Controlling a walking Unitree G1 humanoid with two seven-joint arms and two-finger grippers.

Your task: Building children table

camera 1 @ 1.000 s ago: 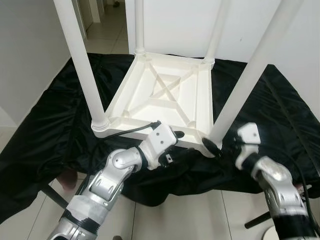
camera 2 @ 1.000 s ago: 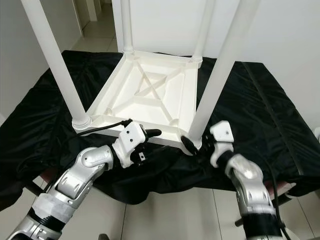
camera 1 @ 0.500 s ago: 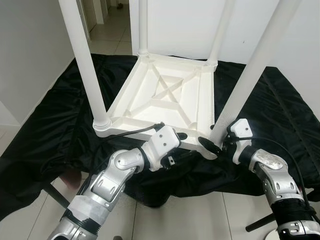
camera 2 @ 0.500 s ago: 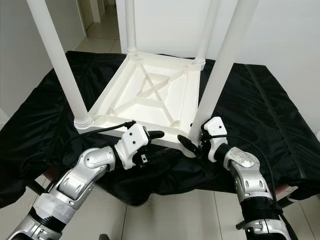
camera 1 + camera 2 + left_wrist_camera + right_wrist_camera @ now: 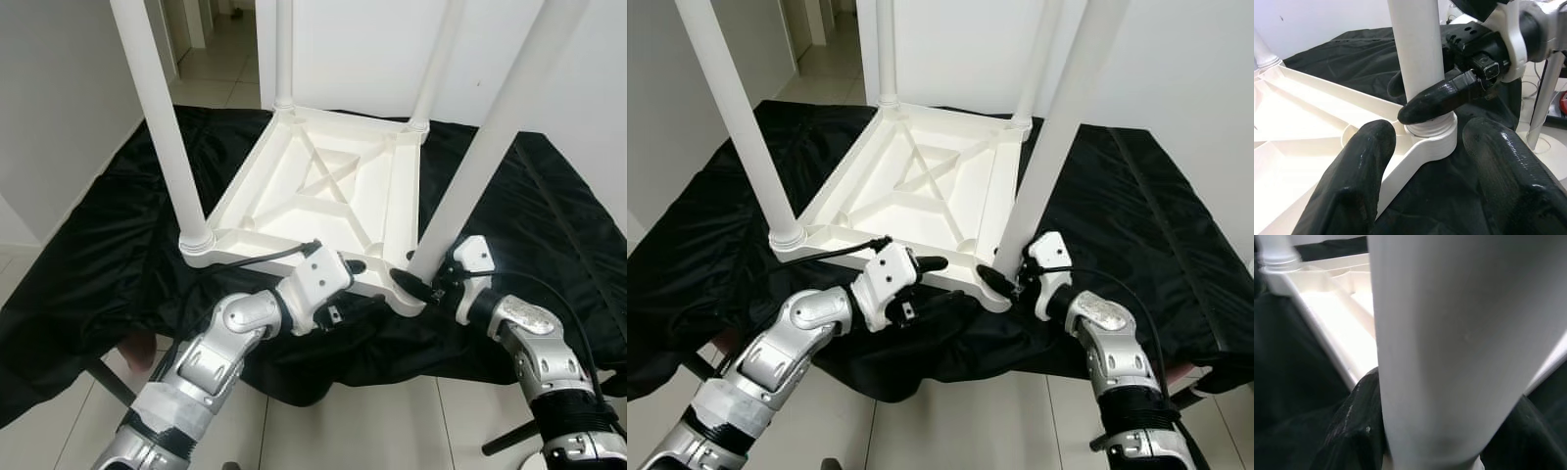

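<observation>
A white children's table [image 5: 257, 241] lies upside down on a black cloth, its four white legs pointing up. My right gripper [image 5: 415, 284] is at the base of the near right leg [image 5: 473, 162], shut on it just above the corner socket [image 5: 1431, 139]. Its fingers [image 5: 1354, 426] lie on both sides of the leg [image 5: 1449, 333]. My left gripper [image 5: 349, 282] is at the table's front rim, left of that corner, and open. One of its fingers [image 5: 353, 264] lies over the rim, and in the left wrist view the pads [image 5: 1354, 183] stand wide apart before the socket.
The black cloth [image 5: 108, 245] covers a low surface and hangs over its front edge above the tiled floor [image 5: 372, 431]. The three other legs stand at the near left [image 5: 162, 127] and the back corners. White walls are close on both sides, and a doorway opens at the back left.
My right gripper has moved left, in to the base of the near right leg, and its fingers now clasp it. The left arm has hardly moved.
</observation>
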